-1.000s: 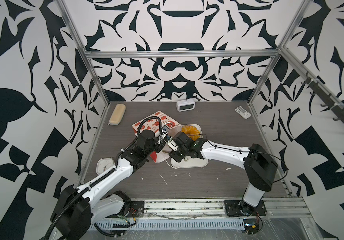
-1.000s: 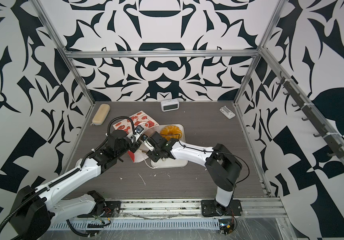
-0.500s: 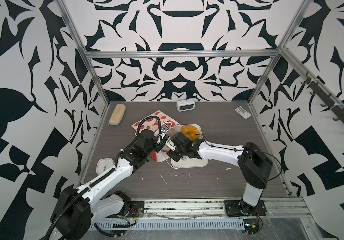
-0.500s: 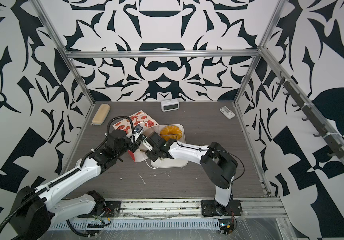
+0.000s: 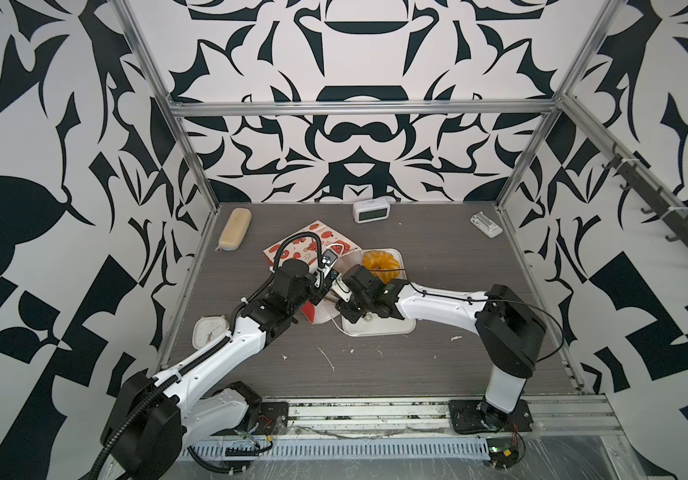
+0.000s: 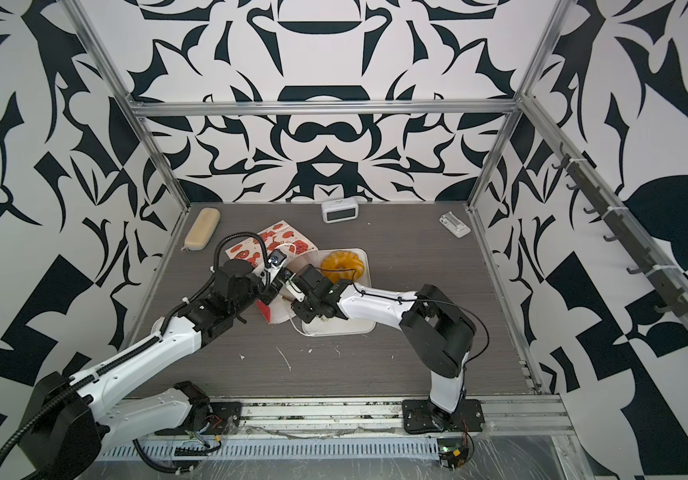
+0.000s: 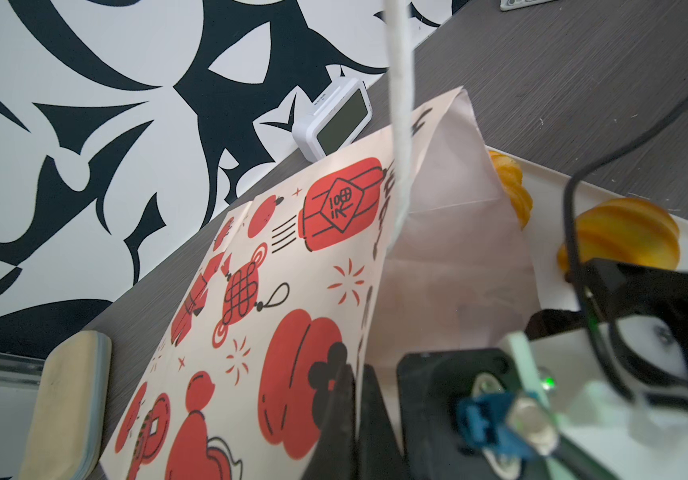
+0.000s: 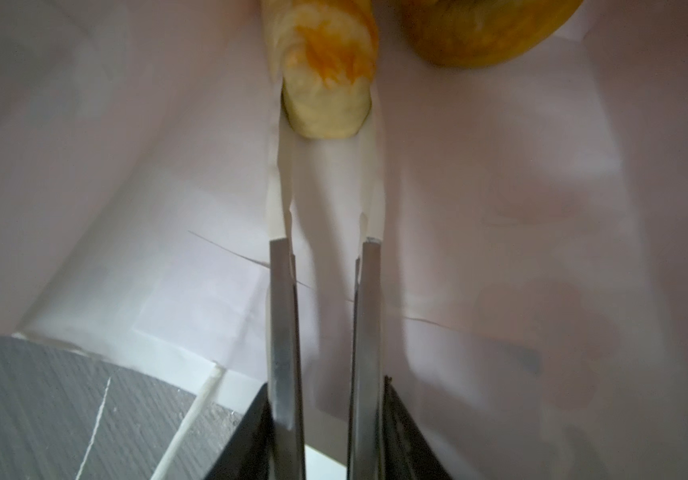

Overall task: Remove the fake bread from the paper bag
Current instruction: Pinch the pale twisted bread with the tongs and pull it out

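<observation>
Only the right wrist view looked inside the red-and-white printed paper bag [image 8: 500,208]. Against its white lining, a pale yellow, orange-streaked toy roll [image 8: 325,83] lay at the tip of the right tool [image 8: 325,243]. The tool's two metal fingers [image 8: 282,311] stood a narrow way apart with the end of the roll between their tips, and a rounder golden toy pastry [image 8: 479,33] sat just beside the roll. Both top views hid all that. They showed the paper bag [image 5: 307,249] lying on its side on the grey wood-grain counter [image 5: 458,374], left of centre. Its mouth was turned toward the near right and overlapped the flat white tray [image 5: 396,328], at whose far end a glossy golden-orange ring loaf [image 5: 380,266] rested. The left wrist view alone showed the bag's red lantern prints close up, its white cord handle [image 7: 400,124], and the left tool [image 7: 359,415] clamped tight on the bag's rim. The left arm stretched from the near left corner up to the bag. The right arm reached low and leftward from the near right across the tray, its wrist at the bag's mouth. Compared with a second before, the right tool had pushed slightly farther left into the mouth, while the left arm and the bag had kept their places.
</observation>
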You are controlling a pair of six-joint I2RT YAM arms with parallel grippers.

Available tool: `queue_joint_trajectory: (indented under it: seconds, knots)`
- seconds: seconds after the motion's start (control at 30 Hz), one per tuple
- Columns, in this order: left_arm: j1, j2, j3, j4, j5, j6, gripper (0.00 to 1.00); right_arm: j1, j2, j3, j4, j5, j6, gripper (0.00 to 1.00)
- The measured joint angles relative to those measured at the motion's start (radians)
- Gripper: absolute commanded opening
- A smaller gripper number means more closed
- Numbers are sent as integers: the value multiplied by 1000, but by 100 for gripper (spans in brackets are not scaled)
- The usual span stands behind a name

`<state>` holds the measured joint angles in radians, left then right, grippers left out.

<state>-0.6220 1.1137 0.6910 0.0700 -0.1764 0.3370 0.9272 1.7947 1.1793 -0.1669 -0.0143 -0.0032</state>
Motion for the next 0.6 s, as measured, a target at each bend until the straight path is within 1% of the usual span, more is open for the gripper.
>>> queue_joint_trajectory:
  seconds: [0.3, 0.6]
  knots:
    - [0, 0, 0, 7, -12, 0, 1, 0, -144, -91, -13, 46, 1, 25]
    - [0, 22, 0, 23, -33, 0, 2, 0, -305, -172, -115, 112, 11, 23]
